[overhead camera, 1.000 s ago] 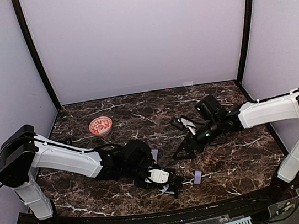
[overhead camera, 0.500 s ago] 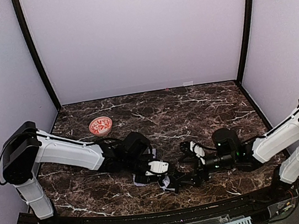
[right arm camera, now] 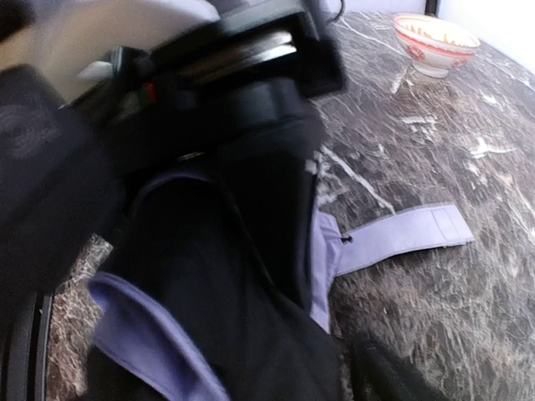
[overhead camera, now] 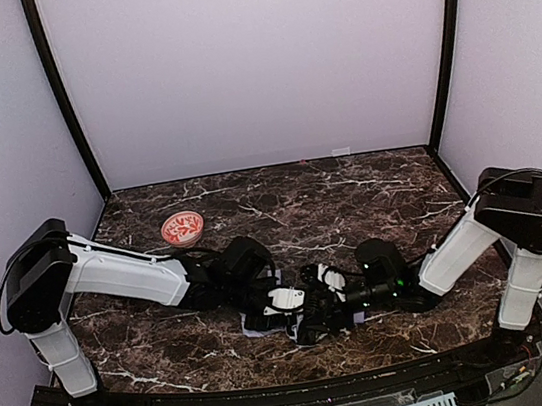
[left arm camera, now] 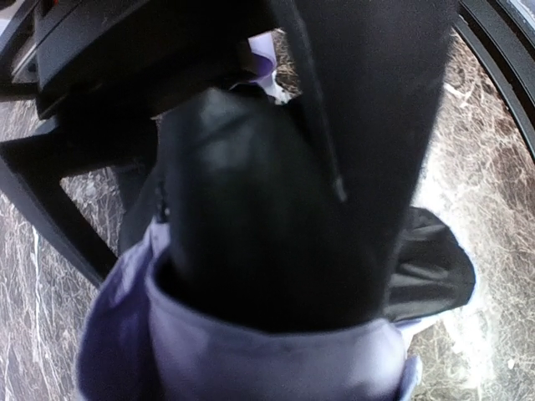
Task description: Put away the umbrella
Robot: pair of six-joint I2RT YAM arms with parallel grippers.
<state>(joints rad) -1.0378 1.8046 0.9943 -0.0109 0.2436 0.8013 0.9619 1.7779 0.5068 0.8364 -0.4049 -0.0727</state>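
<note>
The umbrella (overhead camera: 299, 328) lies as a dark bundle with lavender edges near the table's front middle. My left gripper (overhead camera: 286, 312) is on it from the left. In the left wrist view the umbrella's black underside and lavender fabric (left arm camera: 251, 359) fill the lower middle of the frame. My right gripper (overhead camera: 321, 309) is against the bundle from the right. In the right wrist view the black fabric (right arm camera: 251, 317) is right in front of it, one dark finger (right arm camera: 389, 376) shows at the lower right, and a lavender strap (right arm camera: 401, 234) lies flat on the marble.
A small red-patterned bowl (overhead camera: 183, 227) stands at the back left, also in the right wrist view (right arm camera: 435, 38). The two arms nearly touch at the table's front middle. The front rail runs just below them.
My right arm has moved a little down and left to the umbrella. My left gripper has barely moved.
</note>
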